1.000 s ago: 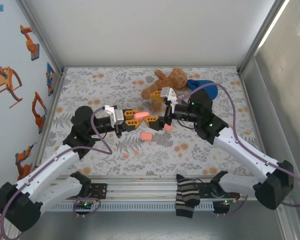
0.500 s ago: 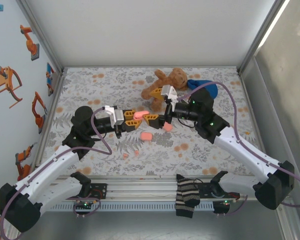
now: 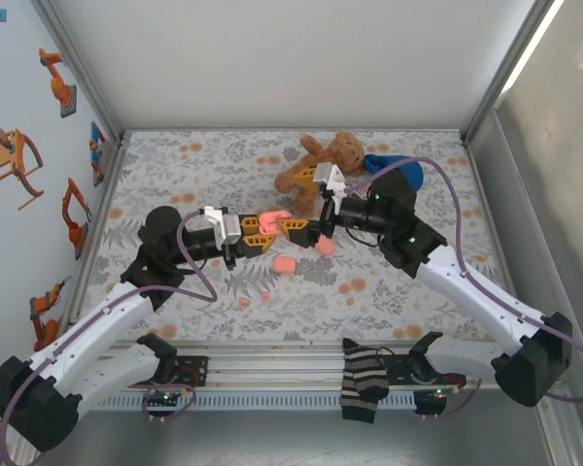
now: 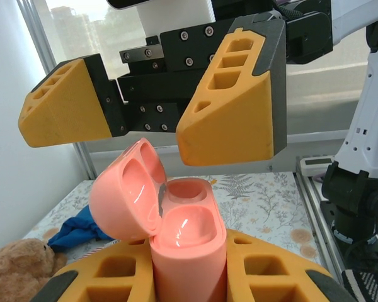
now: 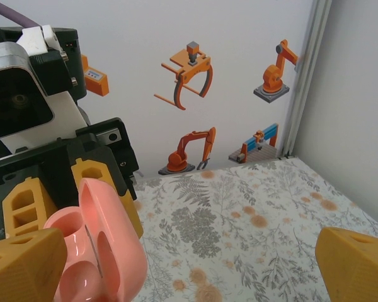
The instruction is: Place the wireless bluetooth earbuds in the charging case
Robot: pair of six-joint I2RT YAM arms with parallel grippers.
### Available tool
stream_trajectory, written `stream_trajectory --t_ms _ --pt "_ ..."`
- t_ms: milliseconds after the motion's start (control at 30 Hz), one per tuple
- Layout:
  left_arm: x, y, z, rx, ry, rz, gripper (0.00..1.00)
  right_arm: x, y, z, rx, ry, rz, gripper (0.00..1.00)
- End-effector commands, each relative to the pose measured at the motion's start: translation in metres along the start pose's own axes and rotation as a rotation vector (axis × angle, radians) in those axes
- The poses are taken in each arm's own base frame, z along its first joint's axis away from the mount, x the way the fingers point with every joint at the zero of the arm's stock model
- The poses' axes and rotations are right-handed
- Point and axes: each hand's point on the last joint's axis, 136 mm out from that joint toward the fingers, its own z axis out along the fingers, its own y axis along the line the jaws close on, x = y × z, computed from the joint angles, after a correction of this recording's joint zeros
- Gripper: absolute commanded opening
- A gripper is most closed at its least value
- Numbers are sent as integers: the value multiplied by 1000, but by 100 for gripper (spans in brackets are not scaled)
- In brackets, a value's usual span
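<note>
since a second ago the charging case (image 3: 267,225) in the left pincer (image 4: 189,267) has changed shape in the top view. it was long and flat, and now it looks short and tall with its lid tipped up. the right arm (image 3: 466,282) has also crept a tiny bit toward the back.

the bench (image 3: 175,160) has a pattern of grey leaves and orange flowers. the left wall (image 5: 145,38) has orange robot stickers on it. the left arm (image 3: 107,320) comes in from the near left and the right arm from the near right. their tips meet over the middle of the bench.

a brown teddy bear (image 3: 325,155) lies at the back. a blue cloth (image 3: 394,167) is just beside it on the right. a striped sock (image 3: 362,386) hangs over the front rail.

the right pincer (image 4: 148,107) is spread wide, with its two yellow fingers well apart. in the left wrist view it hangs just above the open lid, very near it.

the left pincer is pressed in tight on the lower half of the charging case and holds it upright. the lid leans open to one side, and two round shiny cups show in the base.

a second pink case (image 3: 285,264) lies on the bench just in front of the pincers. another pink lump (image 3: 325,248) sits below the right pincer, too small to tell what it is.

two tiny earbuds (image 3: 243,302) lie on the bench nearer the front, close together and well apart from the held case.
</note>
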Motion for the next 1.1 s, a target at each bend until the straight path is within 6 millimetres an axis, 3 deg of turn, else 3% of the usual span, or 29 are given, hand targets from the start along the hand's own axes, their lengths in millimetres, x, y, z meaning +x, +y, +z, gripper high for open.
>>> stream_trajectory --t_ms 0,167,367,533,800,1067 --pt "-13 1 -3 -21 -28 49 0 -25 7 -13 7 -48 -47 100" --pt "-10 10 -9 -87 -24 52 0 -24 7 -25 54 -30 -33 99" --pt "-10 28 -27 -160 -45 42 0 -9 0 -36 145 2 48 99" --pt "-31 45 -46 -206 -127 29 0 15 3 -34 144 48 127 95" --pt "-53 66 -81 -254 -172 5 0 72 17 -9 119 170 234 95" --pt "-47 80 -96 -275 -146 -5 0 125 34 23 90 345 297 91"
